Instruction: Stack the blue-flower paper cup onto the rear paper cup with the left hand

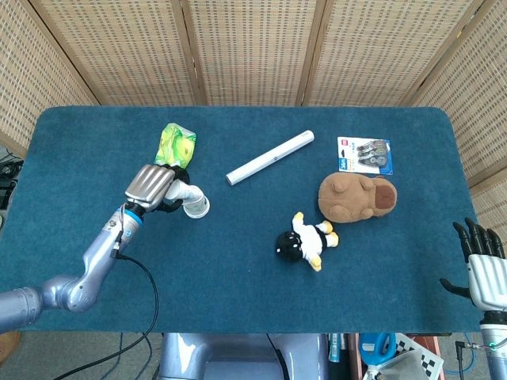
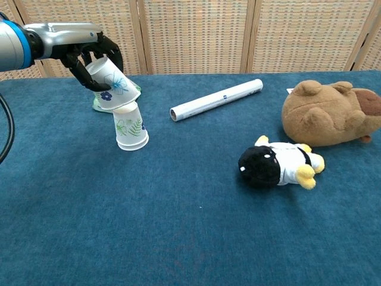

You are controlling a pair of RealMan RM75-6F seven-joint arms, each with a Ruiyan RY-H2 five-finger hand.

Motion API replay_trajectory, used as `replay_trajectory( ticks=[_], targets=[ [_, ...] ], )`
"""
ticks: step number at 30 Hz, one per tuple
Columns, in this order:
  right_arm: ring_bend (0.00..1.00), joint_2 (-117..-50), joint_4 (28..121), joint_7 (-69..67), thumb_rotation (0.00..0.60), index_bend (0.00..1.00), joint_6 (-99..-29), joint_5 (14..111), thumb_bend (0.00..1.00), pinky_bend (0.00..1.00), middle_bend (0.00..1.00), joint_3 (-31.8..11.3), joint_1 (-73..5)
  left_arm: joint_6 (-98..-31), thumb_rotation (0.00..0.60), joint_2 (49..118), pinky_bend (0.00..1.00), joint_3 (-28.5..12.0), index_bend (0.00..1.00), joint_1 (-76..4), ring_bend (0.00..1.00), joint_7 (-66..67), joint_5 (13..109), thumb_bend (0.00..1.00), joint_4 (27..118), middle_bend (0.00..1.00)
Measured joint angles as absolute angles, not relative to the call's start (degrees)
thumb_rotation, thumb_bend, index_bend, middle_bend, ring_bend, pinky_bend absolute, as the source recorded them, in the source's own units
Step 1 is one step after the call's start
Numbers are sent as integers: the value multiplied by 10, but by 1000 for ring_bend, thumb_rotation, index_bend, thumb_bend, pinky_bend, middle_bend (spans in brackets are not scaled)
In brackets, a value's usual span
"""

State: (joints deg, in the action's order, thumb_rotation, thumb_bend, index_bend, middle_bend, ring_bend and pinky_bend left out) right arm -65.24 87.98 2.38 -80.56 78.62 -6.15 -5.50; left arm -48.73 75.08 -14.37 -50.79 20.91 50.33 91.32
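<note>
My left hand [image 2: 89,50] [image 1: 152,187] grips the blue-flower paper cup [image 2: 113,84] [image 1: 184,192], tilted with its mouth pointing down and right. The cup hangs just above the rear paper cup [image 2: 129,126] [image 1: 196,207], which stands upside down on the table and shows a green leaf print. The held cup's rim is at or touching that cup's top. My right hand [image 1: 483,265] stays open at the table's near right corner, holding nothing.
A crumpled green-yellow wrapper [image 1: 175,146] lies just behind the cups. A white tube [image 2: 216,99], a penguin plush [image 2: 278,165], a brown bear plush [image 2: 330,113] and a blister pack [image 1: 364,154] lie to the right on the blue table [image 2: 178,238].
</note>
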Motion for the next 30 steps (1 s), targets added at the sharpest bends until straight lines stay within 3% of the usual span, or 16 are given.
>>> replay_trajectory(
  ticks=[16,22,24,26,29,30],
  targets=[
    [0,-648,881,16,600,0,-806,785,0,0,0,-63,-54,-484,600,765,374,-130,415,-533,284,232,457,405,890,294],
    [0,-647,883,14,600,0,-806,784,0,0,0,-63,-54,-484,600,771,349,-126,353,-538,205,227,461,405,885,206],
    [0,-646,883,14,600,0,-807,784,0,0,0,-63,-53,-487,600,776,261,-124,285,-540,97,228,464,404,881,101],
    [0,-646,883,14,600,0,-807,784,0,0,0,-63,-53,-486,600,777,148,-122,148,-542,17,232,459,393,880,20],
    [0,-646,883,14,600,0,-806,783,0,0,0,-63,-53,-481,600,776,23,-123,4,-544,0,230,448,325,886,0],
    [0,-646,883,13,600,0,-806,783,0,0,0,-63,-53,-481,600,776,1,-124,0,-544,0,225,450,303,887,0]
  ],
)
